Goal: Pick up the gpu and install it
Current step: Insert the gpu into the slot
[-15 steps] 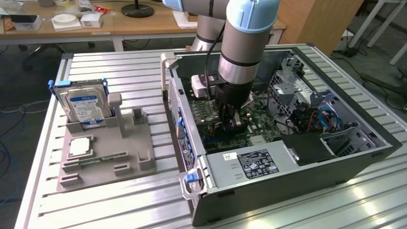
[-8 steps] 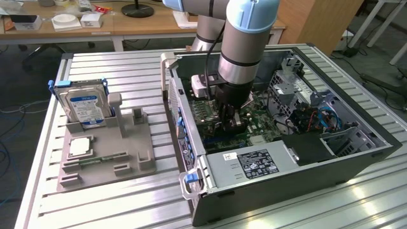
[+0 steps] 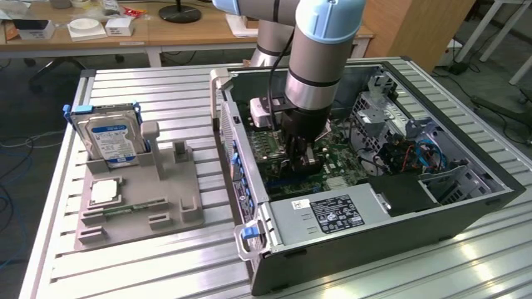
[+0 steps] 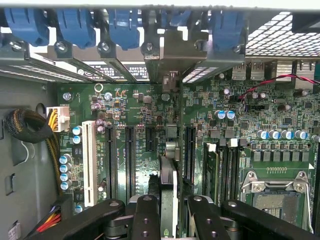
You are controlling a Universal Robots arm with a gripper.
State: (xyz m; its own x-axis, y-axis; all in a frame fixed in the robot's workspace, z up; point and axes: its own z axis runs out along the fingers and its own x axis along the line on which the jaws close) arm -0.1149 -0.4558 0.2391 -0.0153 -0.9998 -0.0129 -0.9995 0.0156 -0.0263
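**GPU held edge-on over the motherboard slots**

The gripper [image 4: 168,212] was down inside the open PC case [image 3: 465,212], pinching the gpu [image 4: 168,172] between its black fingers [image 4: 145,215]. In the wrist view the card showed edge-on as a narrow slab, its long axis running parallel w/ the expansion slots on the motherboard [image 4: 250,115] and pointing toward the row of blue slot clips [image 4: 75,25] at the case's rear wall. The card sat between two black slots, just beside the one w/ a bracket opening at its far end; couldn't tell if its edge was touching the board or just above it. In the exterior view the arm [image 3: 320,56] stood nearly vertical over the board & the gpu hung below the gripper [image 3: 303,163], standing on edge.

Containers:
- PC case, lying on its side, lid off, on the exterior view's right: held the motherboard, a grey power supply [image 3: 332,215] at the near end, drive cages w/ blue cables on the right. White slot [image 4: 90,162] and an empty CPU socket [image 4: 272,197] on the board.
- Grey parts tray [image 3: 137,205] on the exterior view's left, well apart from the case on the slatted table [image 3: 124,268]: a hard drive [image 3: 109,138] w/ blue-white label stood upright in its far-left holder, a small square chip [image 3: 104,192] lay flat nearer, a green memory stick [image 3: 124,209] lay just beside it. Upright posts beside the drive had nothing between them.
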